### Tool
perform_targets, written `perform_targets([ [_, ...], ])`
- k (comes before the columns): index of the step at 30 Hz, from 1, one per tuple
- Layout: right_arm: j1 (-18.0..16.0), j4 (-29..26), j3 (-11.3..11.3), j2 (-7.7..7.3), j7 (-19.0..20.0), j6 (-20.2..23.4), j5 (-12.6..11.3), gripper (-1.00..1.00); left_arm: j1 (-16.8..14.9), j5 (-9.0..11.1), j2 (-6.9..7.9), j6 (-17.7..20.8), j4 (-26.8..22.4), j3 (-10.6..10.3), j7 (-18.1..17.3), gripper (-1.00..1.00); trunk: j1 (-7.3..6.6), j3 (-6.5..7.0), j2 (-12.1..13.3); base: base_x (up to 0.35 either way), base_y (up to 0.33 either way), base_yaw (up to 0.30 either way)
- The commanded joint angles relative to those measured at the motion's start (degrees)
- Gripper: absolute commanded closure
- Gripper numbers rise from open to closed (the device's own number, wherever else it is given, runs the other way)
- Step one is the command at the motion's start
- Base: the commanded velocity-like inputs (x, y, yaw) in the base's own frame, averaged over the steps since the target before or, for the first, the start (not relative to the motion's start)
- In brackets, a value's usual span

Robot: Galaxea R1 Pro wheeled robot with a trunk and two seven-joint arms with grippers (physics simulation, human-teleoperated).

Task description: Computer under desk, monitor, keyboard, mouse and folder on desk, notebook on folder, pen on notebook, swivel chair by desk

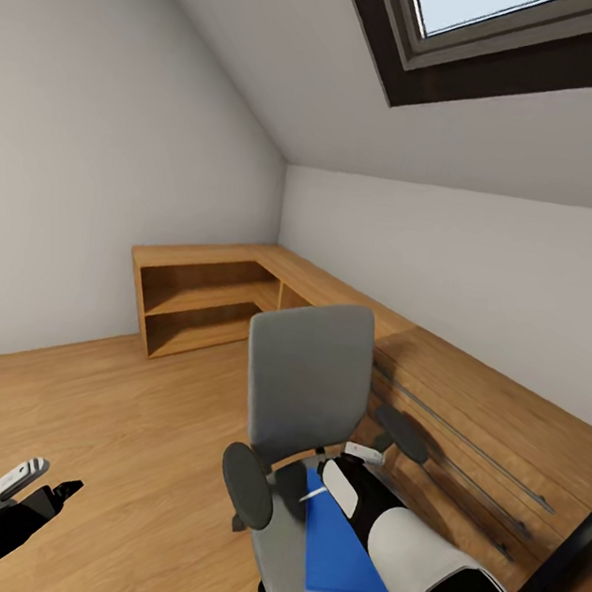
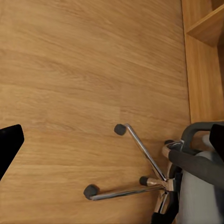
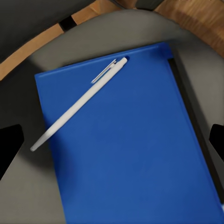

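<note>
Right wrist view: white pen across blue folder

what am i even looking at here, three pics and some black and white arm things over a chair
It is a simulated two-armed robot in an attic bedroom. The big picture comes from its head camera; the other two come from cameras at each wrist. The right gripper hovers with jaws open above the swivel chair, where a blue folder lies on the seat with a white pen on top. The left gripper hangs over the wood floor beside the chair's chrome base. Nothing is held.
</note>
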Motion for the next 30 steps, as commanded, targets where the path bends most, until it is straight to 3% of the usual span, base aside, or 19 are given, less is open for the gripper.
perform_targets([
  [1, 0.0, -0.1, 0.5, -0.04, -0.3, 0.2, -0.2, -1.0, 0.0, 0.6, 0.01, 0.1, -0.1, 0.0, 0.5, -1.0, 0.23, -0.24, -0.4, 0.0, 0.0, 0.0],
  [5, 0.0, -0.1, 0.8, -0.06, 0.0, -2.3, 0.5, -1.0, 0.0, 0.6, 0.0, 0.1, -0.1, 0.0, 0.5, -1.0, 1.11, -0.95, -2.1, 0.0, 0.0, 0.0],
  [10, 0.2, 0.1, 1.3, 0.01, 0.3, -8.5, 5.6, -1.0, 0.0, 0.6, -0.01, 0.1, -0.1, 0.0, 0.5, -1.0, 2.21, -1.85, -4.1, 0.0, 0.0, 0.0],
  [12, 0.2, 0.1, 1.3, 0.01, 0.3, -8.8, 6.1, -1.0, 0.0, 0.6, -0.01, 0.1, -0.1, 0.0, 0.5, -1.0, 2.64, -2.21, -4.9, 0.0, 0.0, 0.0],
  [18, 0.2, -0.1, 1.3, 0.11, 0.1, -9.1, 6.4, -1.0, 0.0, 0.6, -0.01, 0.1, -0.1, 0.0, 0.5, -1.0, 3.96, -3.29, -7.3, 0.0, 0.0, 0.0],
  [30, 0.2, -0.5, 1.0, 0.3, 0.0, -8.9, 6.2, -1.0, 0.0, 0.6, 0.07, 0.0, -0.1, 0.0, 0.5, -1.0, 3.96, -3.66, -7.3, 0.0, 0.0, 0.089],
])
